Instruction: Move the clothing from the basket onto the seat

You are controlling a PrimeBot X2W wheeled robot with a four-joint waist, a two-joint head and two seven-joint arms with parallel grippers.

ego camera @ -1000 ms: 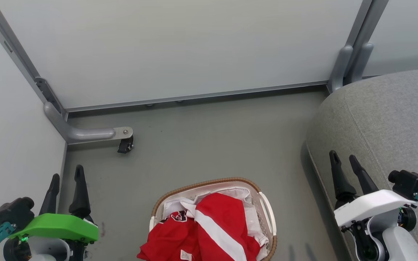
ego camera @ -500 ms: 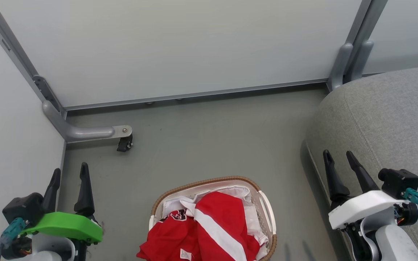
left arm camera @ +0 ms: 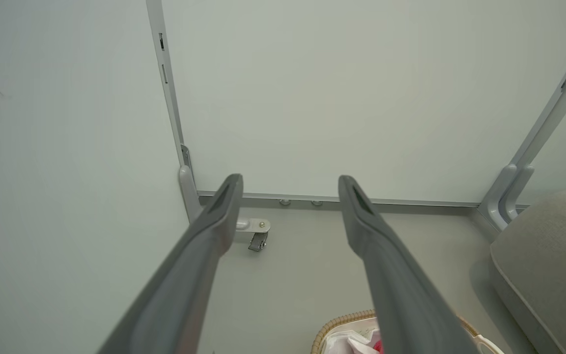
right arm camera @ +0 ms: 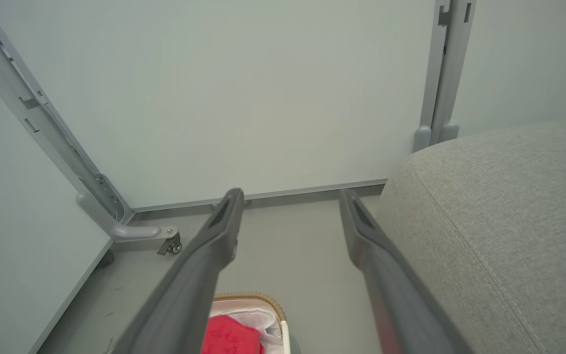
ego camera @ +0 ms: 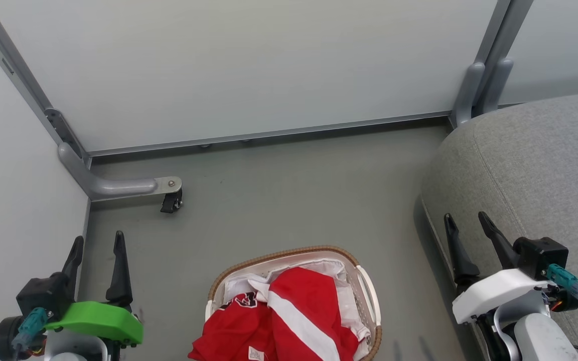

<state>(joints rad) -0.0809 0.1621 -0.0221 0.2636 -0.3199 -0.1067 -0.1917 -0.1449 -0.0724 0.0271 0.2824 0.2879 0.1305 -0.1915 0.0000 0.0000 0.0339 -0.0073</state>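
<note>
Both arms poised, nothing lifted yet: the left gripper (ego camera: pixel 97 237) and the right gripper (ego camera: pixel 465 215) hang with their fingers spread wide and empty, tips pointing away from the robot toward the pale partition wall (ego camera: pixel 249 70).

The clothing (ego camera: pixel 289 316), red with a white stripe and a dark chest emblem, lies heaped in the basket (ego camera: pixel 279 254) on the floor (ego camera: pixel 289 195). It sits between the two pairs of fingers and back from their tips, nearer the robot's body. Part of the red fabric spills over the basket's near rim, though the head view cuts it off, so how far it hangs cannot be told. The left wrist view catches the basket's far rim and a little of the cloth around the right-hand finger; the right wrist view shows red cloth low between its own fingers.

The seat (ego camera: pixel 535 165) rises just to the outer side of the right fingers, which appear to stand over its rounded edge.

The step in hand looks to be the opening reach for the first garment. The next move probably calls for one pair of fingers to swing inward and drop tips-down into the heap, closing on a thick fold of red cloth rather than the white liner (ego camera: pixel 329 265), before carrying it across to the grey cushion.
</note>
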